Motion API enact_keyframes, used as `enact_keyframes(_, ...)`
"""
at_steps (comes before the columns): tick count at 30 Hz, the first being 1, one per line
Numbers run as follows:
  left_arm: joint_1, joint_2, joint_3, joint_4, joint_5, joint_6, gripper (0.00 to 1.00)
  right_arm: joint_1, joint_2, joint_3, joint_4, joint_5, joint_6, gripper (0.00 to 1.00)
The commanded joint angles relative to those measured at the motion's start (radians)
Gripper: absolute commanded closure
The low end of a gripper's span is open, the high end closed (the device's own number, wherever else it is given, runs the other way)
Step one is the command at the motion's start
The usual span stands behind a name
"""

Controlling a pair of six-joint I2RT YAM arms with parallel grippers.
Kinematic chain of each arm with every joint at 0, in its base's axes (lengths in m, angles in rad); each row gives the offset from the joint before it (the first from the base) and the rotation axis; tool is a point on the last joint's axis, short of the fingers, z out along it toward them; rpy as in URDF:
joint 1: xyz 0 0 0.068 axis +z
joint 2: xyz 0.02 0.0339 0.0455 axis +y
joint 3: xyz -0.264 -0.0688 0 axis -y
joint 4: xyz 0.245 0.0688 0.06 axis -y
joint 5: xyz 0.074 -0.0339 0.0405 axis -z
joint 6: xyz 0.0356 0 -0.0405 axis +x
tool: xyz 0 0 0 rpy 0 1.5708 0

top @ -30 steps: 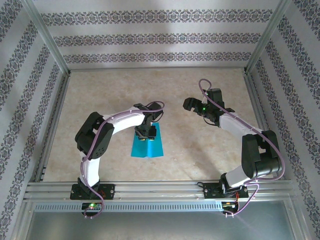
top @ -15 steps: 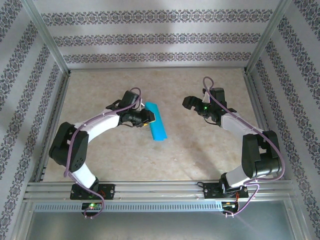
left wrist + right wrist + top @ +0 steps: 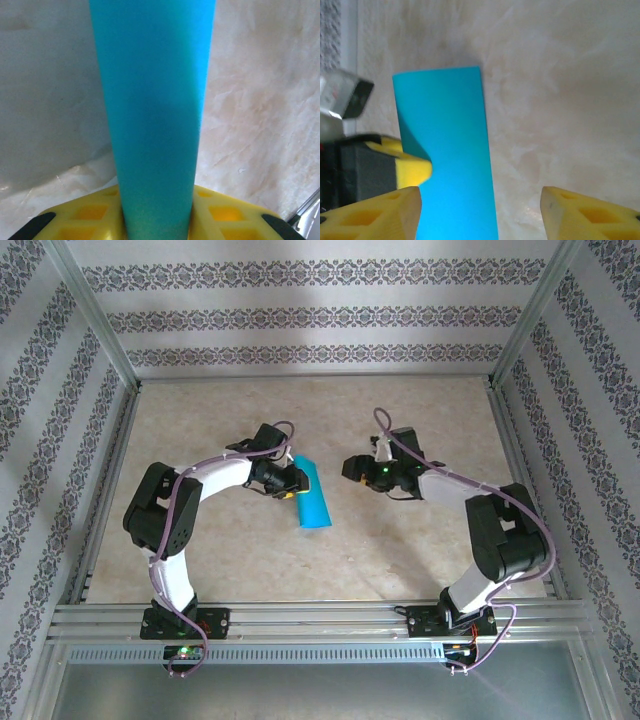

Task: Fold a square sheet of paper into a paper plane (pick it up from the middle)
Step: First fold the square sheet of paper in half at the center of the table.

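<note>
The jaws of the left gripper [image 3: 287,487] are clamped on the square sheet of paper [image 3: 314,498], which is gripped from its side toward the left edge of the table [image 3: 420,550]. In the left wrist view the teal paper is seen rising straight out from between the yellow jaws. The jaws of the right gripper [image 3: 352,466] are held apart and closed on nothing. In the right wrist view they are aimed at the sheet from its other side, near it but apart from it.

The sheet is found near the middle of the table, a little toward the left edge. It is seen as a narrow strip rather than a square, so it is judged to be doubled over already. Whether it rests on the table cannot be told.

The step in hand is judged to be a second grip taken by the right gripper for the next fold. For that, the right jaws must be carried over the free long edge and closed squarely, so that the layers are not slid apart.

The long axis is laid from the far edge toward the near edge, the near end leaning slightly toward the right edge. Both ends are seen square, so no nose is formed yet.
</note>
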Motion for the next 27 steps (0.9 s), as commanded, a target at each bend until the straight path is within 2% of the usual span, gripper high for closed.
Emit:
enact_keyframes(1,0.014,0.036,0.05,-0.084,-0.033,0.073,0.69,0.056,0.069,0.055,-0.008,-0.022,0.008,0.5)
enact_keyframes(5,0.014,0.057,0.074,-0.113,-0.046,0.098,0.69,0.111,0.14,0.1,-0.011,-0.015,0.017,0.62)
enact_keyframes(11,0.013,0.105,0.128,-0.197,-0.064,0.141,0.7,0.155,0.218,0.162,-0.041,0.028,0.005,0.72)
enact_keyframes(18,0.014,0.132,0.162,-0.238,-0.069,0.166,0.7,0.167,0.287,0.219,-0.08,0.019,-0.015,0.83)
enact_keyframes(27,0.014,0.131,0.177,-0.253,-0.084,0.163,0.7,0.184,0.335,0.234,-0.162,0.083,-0.024,0.85)
